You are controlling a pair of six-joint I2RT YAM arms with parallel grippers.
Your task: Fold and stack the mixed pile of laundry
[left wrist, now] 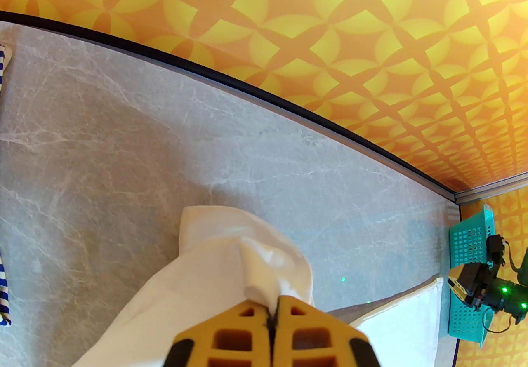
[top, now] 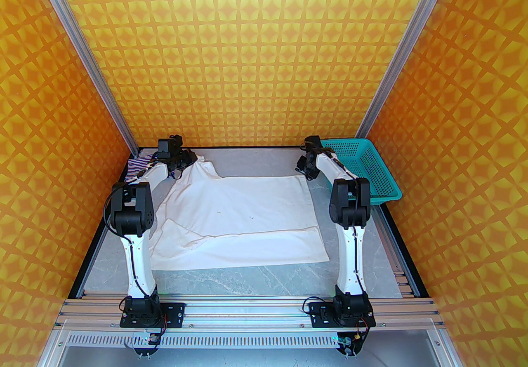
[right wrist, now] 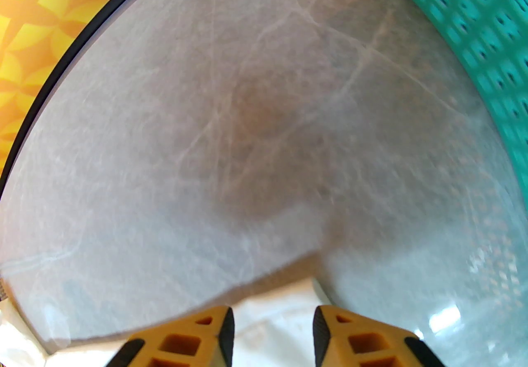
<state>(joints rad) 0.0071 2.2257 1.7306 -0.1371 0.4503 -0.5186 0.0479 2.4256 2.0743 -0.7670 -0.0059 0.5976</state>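
White cloth point(top: 247, 208) corner's pinched tight in the left gripper point(left wrist: 274, 304); right gripper point(right wrist: 273, 318) jaws sit apart over its other corner.

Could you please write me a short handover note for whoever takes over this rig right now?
Left tool: shut on the far left corner of the white cloth, lifted off the table.
Right tool: open over the cloth's far right corner, gripping nothing.
Striped garment: bunched at the table's far left corner, behind the left arm.
Teal basket: far right.
Done: white cloth spread out, one layer seemingly laid over another, edges uneven.
Left: finish folding the cloth, fold the striped garment, stack both.
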